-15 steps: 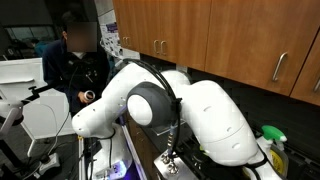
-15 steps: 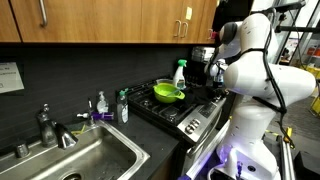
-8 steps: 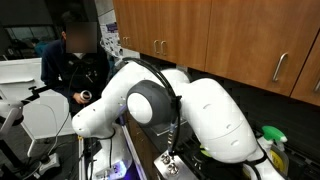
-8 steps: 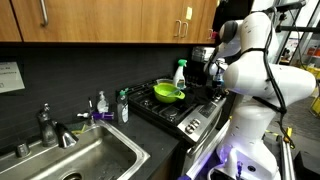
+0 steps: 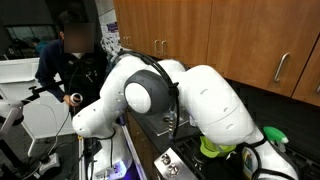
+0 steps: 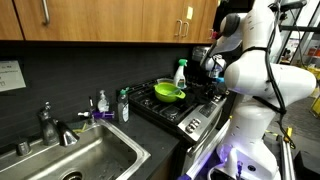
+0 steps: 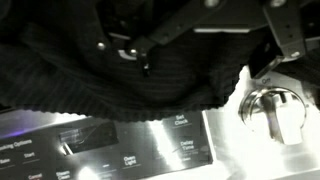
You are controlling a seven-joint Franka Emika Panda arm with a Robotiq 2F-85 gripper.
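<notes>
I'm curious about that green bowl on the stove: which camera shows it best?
An exterior view shows it best: the green bowl sits whole and unblocked on the stove. In an exterior view, the robot arm hides all but a green edge. The wrist view misses it, showing the control panel and a knob.

We see a kitchen: wooden cabinets (image 6: 100, 20) above a dark counter (image 6: 150, 135), steel sink (image 6: 85, 160) left, stove (image 6: 172, 112) right.
</notes>
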